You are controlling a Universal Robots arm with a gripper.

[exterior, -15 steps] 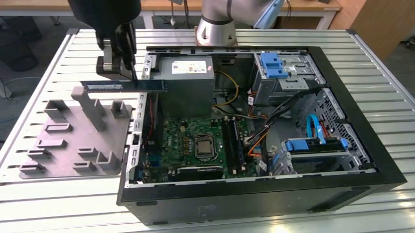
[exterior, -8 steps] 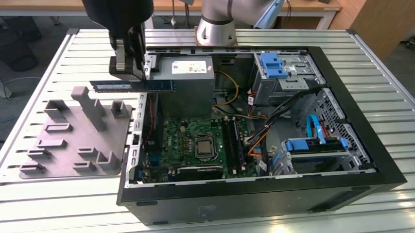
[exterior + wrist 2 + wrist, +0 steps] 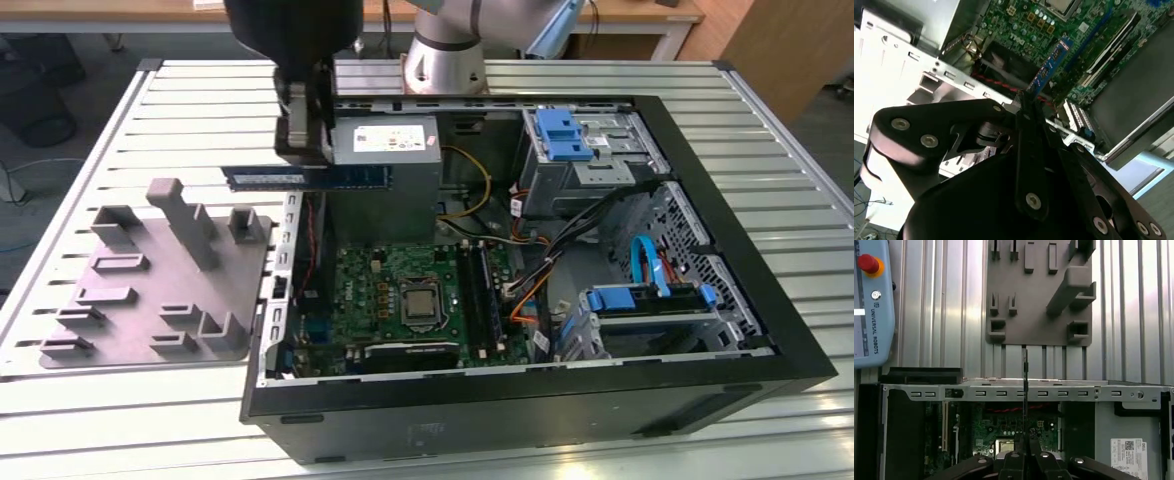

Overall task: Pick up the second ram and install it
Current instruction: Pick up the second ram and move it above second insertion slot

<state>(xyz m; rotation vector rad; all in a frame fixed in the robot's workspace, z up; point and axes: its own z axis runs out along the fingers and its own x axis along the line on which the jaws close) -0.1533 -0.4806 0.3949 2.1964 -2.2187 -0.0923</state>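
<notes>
The second ram [image 3: 334,178] is a thin dark blue stick held level in the air, above the open computer case's wall on the exterior view's left. My gripper [image 3: 304,162] is shut on it from above, near the stick's middle. In the second wrist view the ram [image 3: 1053,62] juts out from between my black fingers [image 3: 1026,107] over the green motherboard [image 3: 1019,25]. The first wrist view shows the ram [image 3: 1025,385] edge-on as a thin dark line above the case wall. The long black memory slots [image 3: 478,290] lie on the motherboard [image 3: 387,300] inside the case.
The black case [image 3: 747,300] lies open on a slatted metal table [image 3: 200,90]. A grey fixture plate [image 3: 147,290] with upright holders sits on the exterior view's left. Inside the case are a power supply [image 3: 387,145], cables and blue drive cages [image 3: 641,300]. A teach pendant [image 3: 869,300] rests on the table.
</notes>
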